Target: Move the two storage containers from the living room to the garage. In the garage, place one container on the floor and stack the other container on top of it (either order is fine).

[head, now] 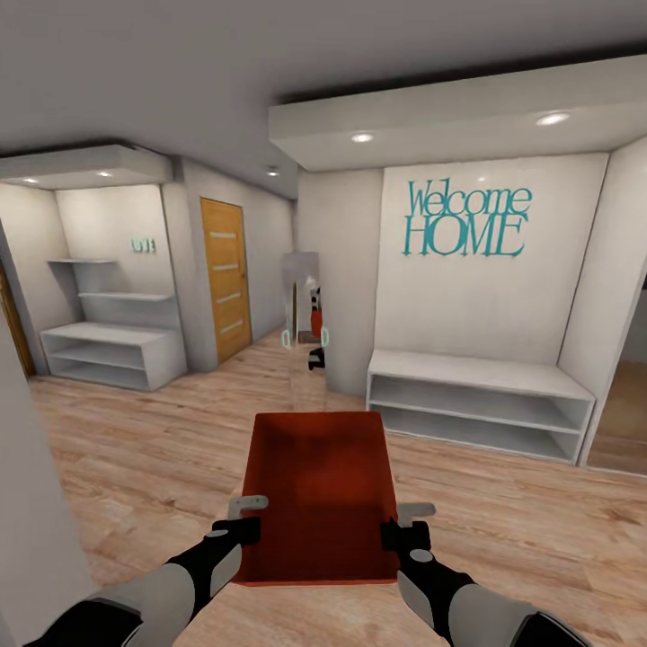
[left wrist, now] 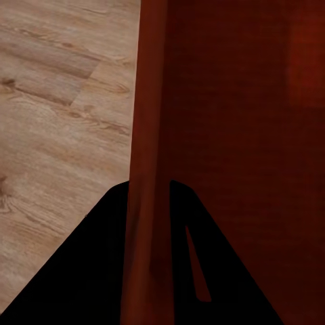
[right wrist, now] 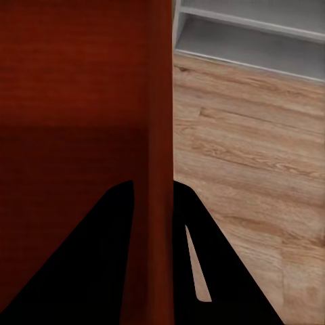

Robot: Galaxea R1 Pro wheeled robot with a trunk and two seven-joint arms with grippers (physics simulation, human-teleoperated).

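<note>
**Bin carried two-handed down the hallway**

Both jaws are clamped on a wall each: left gripper (head: 244, 519) on the near-left rim, right gripper (head: 406, 523) on the near-right rim of the orange-red storage container (head: 321, 490). Pinching opposite sides keeps it level, open top up, above the wood plank floor (head: 135, 467). Ahead: a white shelf unit (head: 481, 409) and a light-wood door (head: 225, 279).

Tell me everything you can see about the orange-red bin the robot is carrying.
The storage container is an orange-red, open-top rectangular bin, apparently plastic, and looks empty inside. It is held level in front of the robot, above the light wood plank floor. The left end effector pinches its left wall and the right end effector its right wall, each with one finger inside and one outside, near the edge closest to the robot.
</note>
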